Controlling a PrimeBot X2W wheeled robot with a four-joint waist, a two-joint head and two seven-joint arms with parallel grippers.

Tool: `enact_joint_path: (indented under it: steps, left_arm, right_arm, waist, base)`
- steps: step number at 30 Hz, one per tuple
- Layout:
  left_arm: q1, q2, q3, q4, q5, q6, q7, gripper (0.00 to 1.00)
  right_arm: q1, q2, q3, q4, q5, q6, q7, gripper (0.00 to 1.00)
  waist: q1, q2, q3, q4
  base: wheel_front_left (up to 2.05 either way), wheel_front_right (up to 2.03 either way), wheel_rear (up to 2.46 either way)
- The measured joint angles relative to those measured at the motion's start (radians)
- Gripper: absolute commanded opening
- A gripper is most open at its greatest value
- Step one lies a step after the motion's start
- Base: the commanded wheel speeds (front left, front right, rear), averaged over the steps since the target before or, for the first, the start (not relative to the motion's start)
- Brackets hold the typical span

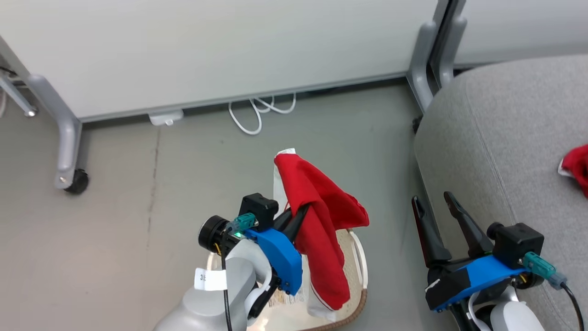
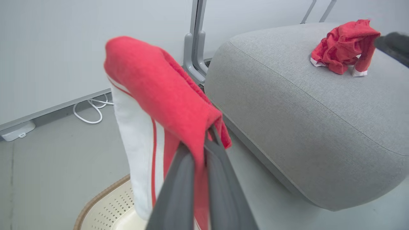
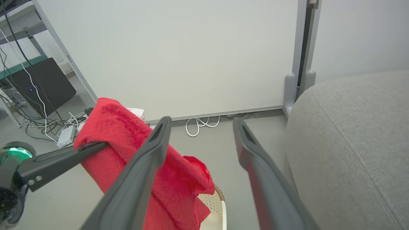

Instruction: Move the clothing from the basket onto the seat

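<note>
Down at six o'clock the basket (image 1: pixel 353 276) sits on the floor (image 1: pixel 115 207). Right above it the left gripper (image 1: pixel 301 212) is pinched tight on a red garment (image 1: pixel 321 207), cloth draped off both sides, lower end hanging over the basket. At four o'clock the right gripper (image 1: pixel 432 197) hovers, fingers spread, holding nothing. At three o'clock is the seat (image 1: pixel 505 138), with a second red garment (image 1: pixel 576 165) crumpled on top. Far back at twelve, a white cable (image 1: pixel 257 115) lies under the wall panel (image 1: pixel 206 46).

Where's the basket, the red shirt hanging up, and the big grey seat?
basket (image 2: pixel 105 209), left wrist view, on its perforated cream wall.
hanging red garment (image 1: pixel 321 202), head view, on its red upper fold.
seat (image 1: pixel 505 128), head view, on its bare grey top.
</note>
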Motion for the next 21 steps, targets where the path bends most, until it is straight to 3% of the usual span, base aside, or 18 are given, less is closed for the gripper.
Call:
enact_joint_path:
  steps: [10,21]
  left_arm:
    - [-0.050,-0.001,-0.055,-0.077,-0.022,0.000,-0.002,0.00]
    - [-0.151,-0.001,-0.096,-0.144,-0.041,0.000,-0.003,0.00]
  right_arm:
    - [0.058,0.000,0.009,0.011,0.025,0.000,0.014,1.00]
    - [0.073,0.000,0.035,0.030,0.037,0.000,0.017,1.00]
  waist:
    - [0.0000,0.0000,-0.121,0.062]
    - [0.0002,0.0000,-0.166,0.106]
  base:
    - [0.00,0.00,0.00]
    - [0.00,0.00,0.00]
